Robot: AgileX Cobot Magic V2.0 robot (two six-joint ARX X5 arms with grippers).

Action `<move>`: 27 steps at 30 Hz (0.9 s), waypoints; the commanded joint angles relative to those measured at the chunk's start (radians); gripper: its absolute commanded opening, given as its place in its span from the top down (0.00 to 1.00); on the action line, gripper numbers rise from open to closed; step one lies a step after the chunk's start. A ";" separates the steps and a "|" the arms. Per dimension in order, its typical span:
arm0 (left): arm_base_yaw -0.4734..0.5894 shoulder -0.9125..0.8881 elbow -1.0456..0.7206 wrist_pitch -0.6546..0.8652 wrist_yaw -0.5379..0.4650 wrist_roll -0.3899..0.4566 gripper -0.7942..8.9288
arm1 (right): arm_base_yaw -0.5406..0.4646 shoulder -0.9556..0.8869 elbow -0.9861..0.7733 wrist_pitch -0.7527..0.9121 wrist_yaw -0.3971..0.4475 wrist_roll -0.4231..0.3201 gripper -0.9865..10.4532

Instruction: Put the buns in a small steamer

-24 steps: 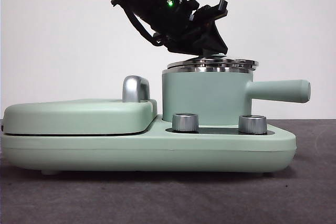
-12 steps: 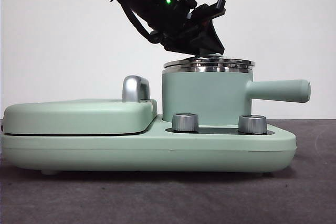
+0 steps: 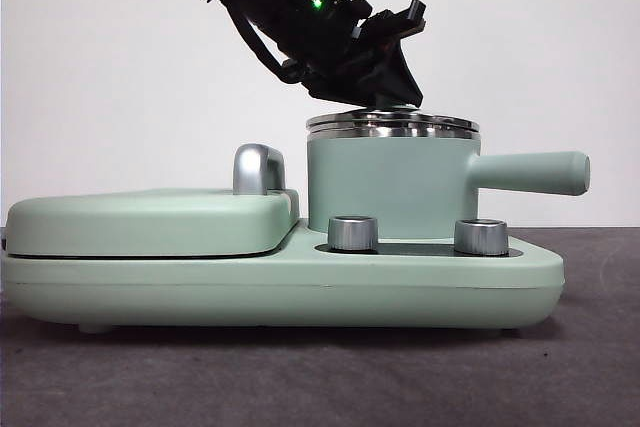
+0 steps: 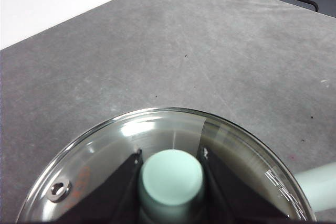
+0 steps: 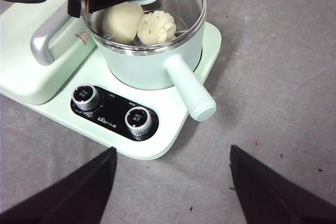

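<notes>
A grey speckled tabletop (image 5: 273, 51) is carrying a mint-green plastic cooker base (image 3: 300, 282). On one half a flat mint-green griddle lid (image 3: 150, 219) with a chrome handle (image 3: 258, 168) is lying closed. On the other half the small steamer, a mint-green cylindrical pot with a steel rim (image 3: 385, 185), is standing behind two knurled steel dials (image 5: 86, 97), its long straight side handle (image 3: 530, 172) sticking out sideways away from the griddle.

The round glass lid (image 4: 157, 129) is sitting flat on the pot rim, steel-edged, with a small vent hole near its edge. The left gripper (image 4: 172, 158) is reaching down from above and is clamped on the lid's pale green round knob (image 4: 172, 178), one black jaw pressing each side.

Inside the pot, seen through the glass in the right wrist view, the two cream-white buns are lying side by side and touching: the smooth rounded block bun (image 5: 122, 20) nearer the griddle, the ridged swirled dome bun (image 5: 156, 27) with a tiny green fleck on top nearer the side handle.

The right gripper (image 5: 173, 177) is hanging well above the table in front of the cooker, jaws spread wide, gripping nothing.

The black control panel (image 5: 113, 113) is showing the white word "Bear" between the dials; the small characters by each dial are too tiny to read.
</notes>
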 commanded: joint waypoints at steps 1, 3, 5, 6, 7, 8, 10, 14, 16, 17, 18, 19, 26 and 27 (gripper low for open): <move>-0.005 -0.006 0.016 0.011 -0.002 0.009 0.91 | 0.005 0.006 0.005 0.006 0.002 0.012 0.62; -0.005 -0.006 0.016 0.012 -0.002 0.010 0.91 | 0.005 0.006 0.005 0.006 0.002 0.012 0.62; -0.005 -0.006 0.016 0.012 -0.002 0.010 0.87 | 0.005 0.006 0.005 0.006 0.002 0.012 0.62; -0.005 -0.006 0.016 0.012 -0.002 0.010 0.83 | 0.005 0.006 0.005 0.006 0.002 0.012 0.62; -0.005 -0.006 0.016 0.011 -0.002 0.010 0.79 | 0.005 0.006 0.005 0.006 0.002 0.012 0.62; -0.005 -0.006 0.016 0.010 -0.002 0.010 0.76 | 0.005 0.006 0.005 0.006 0.001 0.012 0.62; -0.005 -0.006 0.016 0.010 -0.002 0.010 0.71 | 0.005 0.006 0.005 0.006 0.002 0.012 0.62; -0.006 -0.010 0.016 0.007 -0.002 0.002 0.60 | 0.005 0.006 0.005 0.006 0.001 0.012 0.62; -0.005 -0.025 0.016 -0.005 -0.002 -0.001 0.59 | 0.005 0.005 0.005 0.006 0.001 0.012 0.62; -0.005 -0.035 0.016 -0.013 -0.002 -0.001 0.59 | 0.005 0.005 0.005 0.006 0.001 0.011 0.62; -0.005 -0.051 0.016 -0.027 -0.002 -0.001 0.59 | 0.005 0.005 0.005 0.006 0.001 0.011 0.62; -0.005 -0.068 0.016 -0.044 -0.002 -0.002 0.59 | 0.005 0.005 0.005 0.006 0.001 0.012 0.62; 0.023 -0.237 0.015 -0.291 0.060 -0.081 0.59 | 0.006 0.007 0.005 0.006 -0.003 0.011 0.62; 0.036 -0.264 0.015 -0.336 0.092 -0.123 0.59 | 0.006 0.015 0.005 0.007 -0.005 0.012 0.62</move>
